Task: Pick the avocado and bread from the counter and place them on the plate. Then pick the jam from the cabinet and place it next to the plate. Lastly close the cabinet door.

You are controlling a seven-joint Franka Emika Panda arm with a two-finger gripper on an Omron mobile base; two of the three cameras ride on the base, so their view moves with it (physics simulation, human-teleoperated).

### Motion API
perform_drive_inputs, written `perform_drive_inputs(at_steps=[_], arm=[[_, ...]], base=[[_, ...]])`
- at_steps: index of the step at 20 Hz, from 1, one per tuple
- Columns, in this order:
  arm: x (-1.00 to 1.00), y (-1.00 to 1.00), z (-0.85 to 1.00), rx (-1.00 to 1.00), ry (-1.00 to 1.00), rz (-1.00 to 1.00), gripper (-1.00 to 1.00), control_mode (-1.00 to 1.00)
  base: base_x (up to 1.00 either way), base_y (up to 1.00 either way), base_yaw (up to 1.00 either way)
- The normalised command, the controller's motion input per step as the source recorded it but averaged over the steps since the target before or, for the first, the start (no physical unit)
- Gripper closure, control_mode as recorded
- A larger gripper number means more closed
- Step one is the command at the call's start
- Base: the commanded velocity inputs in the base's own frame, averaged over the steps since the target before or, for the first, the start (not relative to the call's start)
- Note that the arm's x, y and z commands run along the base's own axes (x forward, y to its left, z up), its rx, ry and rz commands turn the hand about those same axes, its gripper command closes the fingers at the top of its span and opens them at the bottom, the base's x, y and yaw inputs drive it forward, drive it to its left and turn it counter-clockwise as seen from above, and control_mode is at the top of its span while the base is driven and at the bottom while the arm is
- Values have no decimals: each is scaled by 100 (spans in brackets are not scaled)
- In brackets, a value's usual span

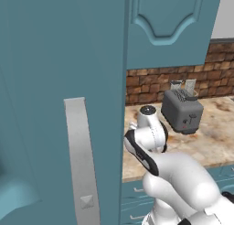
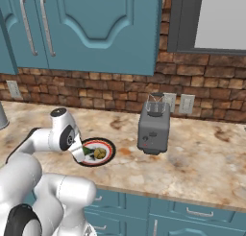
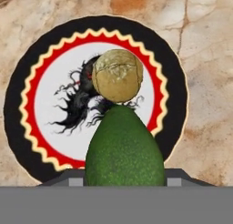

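Observation:
In the hand view my gripper point(image 3: 125, 175) is shut on the dark green avocado point(image 3: 124, 145), holding it just above the plate point(image 3: 18, 114). A round tan bread point(image 3: 117, 75) lies on the plate's white centre. From the right base view the gripper point(image 2: 82, 152) hangs over the near left edge of the plate point(image 2: 111, 148) on the marbled counter point(image 2: 202, 153), with the avocado point(image 2: 89, 151) beside the bread point(image 2: 100, 154). The cabinet door point(image 1: 59, 59) stands swung open close to the left base camera, its grey bar handle point(image 1: 82, 160) facing me. The jam is out of view.
A grey toaster point(image 2: 153, 127) stands on the counter right of the plate, also seen as the toaster point(image 1: 183, 110). Closed teal wall cabinets point(image 2: 96, 24) hang above a brick backsplash point(image 2: 206, 81). Teal drawers point(image 2: 192, 213) run below the counter edge.

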Motion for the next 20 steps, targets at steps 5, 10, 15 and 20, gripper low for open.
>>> perform_drive_inputs(at_steps=[5, 10, 15, 20], arm=[[0, -4, -23, 0, 3, -6, 100, -100], [0, 0, -15, 0, 4, -6, -100, -100], [0, -1, -4, 0, 2, -6, -100, -100], [0, -4, 1, 0, 3, -6, -100, -100]], base=[[0, 0, 0], [0, 0, 0], [0, 0, 0], [0, 0, 0]])
